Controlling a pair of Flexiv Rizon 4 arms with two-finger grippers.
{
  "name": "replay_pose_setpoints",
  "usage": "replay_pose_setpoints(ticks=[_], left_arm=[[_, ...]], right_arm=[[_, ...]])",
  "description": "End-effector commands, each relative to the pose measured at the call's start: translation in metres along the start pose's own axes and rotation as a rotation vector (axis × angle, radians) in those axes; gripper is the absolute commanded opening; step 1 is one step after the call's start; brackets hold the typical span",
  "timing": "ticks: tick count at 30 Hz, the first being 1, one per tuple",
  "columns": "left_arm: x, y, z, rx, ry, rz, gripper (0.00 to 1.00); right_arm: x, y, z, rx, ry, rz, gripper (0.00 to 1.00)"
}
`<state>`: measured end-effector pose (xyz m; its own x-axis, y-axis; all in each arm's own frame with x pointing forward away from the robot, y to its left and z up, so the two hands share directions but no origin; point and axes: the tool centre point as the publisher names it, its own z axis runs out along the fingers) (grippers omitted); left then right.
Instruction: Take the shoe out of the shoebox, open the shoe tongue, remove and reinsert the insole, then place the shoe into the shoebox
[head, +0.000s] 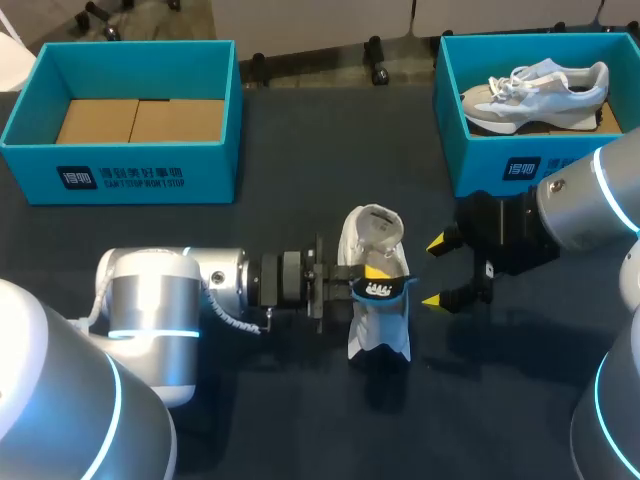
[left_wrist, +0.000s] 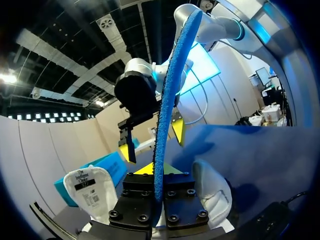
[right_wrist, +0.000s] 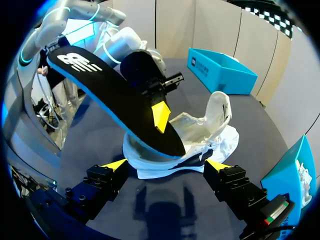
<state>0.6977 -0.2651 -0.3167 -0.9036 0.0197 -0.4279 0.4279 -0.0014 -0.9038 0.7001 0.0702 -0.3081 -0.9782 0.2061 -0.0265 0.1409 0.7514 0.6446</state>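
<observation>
Over the desk (head: 250, 230), the left claw (head: 368, 280) pinches the insole (right_wrist: 115, 95) above the white shoe (head: 375, 230); the right claw (head: 437, 272) gapes wide beside it, empty.

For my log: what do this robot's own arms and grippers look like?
Both the left arm and right arm are rounded silver-white cylinders with glowing cyan rings at the joints. A coiled white cable runs along the left wrist. The left gripper and right gripper are black blocks with yellow fingertips.
</observation>
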Motion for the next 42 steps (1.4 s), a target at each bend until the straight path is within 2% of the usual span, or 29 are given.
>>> replay_pose_setpoints(ticks=[1,14,26,42], left_arm=[[0.003,0.006,0.003,-0.010,0.003,-0.002,0.00],[0.005,0.021,-0.002,-0.055,0.012,0.007,0.00],[0.001,0.020,-0.005,-0.059,-0.018,0.017,0.00],[-0.008,0.034,-0.004,-0.094,-0.046,0.014,0.00]], right_arm=[[0.000,0.000,0.000,0.000,-0.001,0.000,1.00],[0.000,0.000,0.000,0.000,-0.001,0.000,1.00],[0.000,0.000,0.000,0.000,-0.001,0.000,1.00],[0.000,0.000,0.000,0.000,-0.001,0.000,1.00]])
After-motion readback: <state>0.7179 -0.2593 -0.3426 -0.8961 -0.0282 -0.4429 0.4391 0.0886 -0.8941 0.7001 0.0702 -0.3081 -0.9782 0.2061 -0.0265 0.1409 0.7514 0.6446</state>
